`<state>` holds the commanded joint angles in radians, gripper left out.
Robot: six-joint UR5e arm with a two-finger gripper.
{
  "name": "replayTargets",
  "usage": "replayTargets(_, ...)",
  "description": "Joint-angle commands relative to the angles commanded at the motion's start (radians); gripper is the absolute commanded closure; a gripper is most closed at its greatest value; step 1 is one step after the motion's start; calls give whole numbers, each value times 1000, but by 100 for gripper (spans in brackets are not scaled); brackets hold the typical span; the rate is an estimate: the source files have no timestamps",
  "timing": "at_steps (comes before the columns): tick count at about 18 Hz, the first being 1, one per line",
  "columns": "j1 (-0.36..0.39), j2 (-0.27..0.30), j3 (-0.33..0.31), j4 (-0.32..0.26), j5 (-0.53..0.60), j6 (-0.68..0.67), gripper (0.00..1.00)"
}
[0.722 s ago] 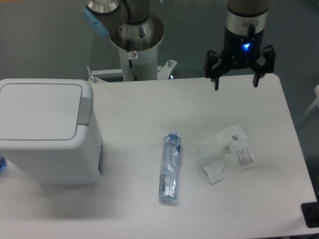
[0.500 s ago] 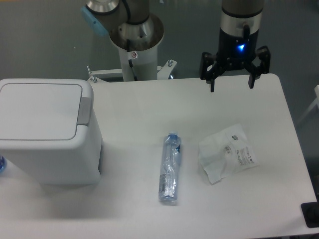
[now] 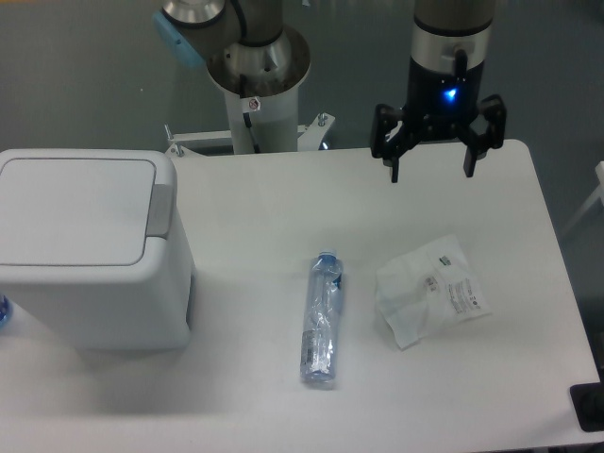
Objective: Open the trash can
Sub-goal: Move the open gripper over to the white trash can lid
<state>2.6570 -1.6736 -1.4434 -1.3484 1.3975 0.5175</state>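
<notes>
The gripper is held wide open at the worktop's one o'clock edge; the bin sits lid-down at nine o'clock.

Silver-grey arm segments here, with a light blue cap on the shoulder joint. White cylindrical pedestal below, a small sticker on it, bolted metal feet at its base. The end effector is black, two dark fingers, a blue light glowing on its body.
</notes>
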Motion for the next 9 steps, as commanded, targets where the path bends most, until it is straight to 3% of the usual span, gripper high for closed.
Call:
replayTargets(4, -35, -2, -37, 41, -8, -247, 0)
replayTargets(9, -114, 9, -69, 43, -69, -408, 0)
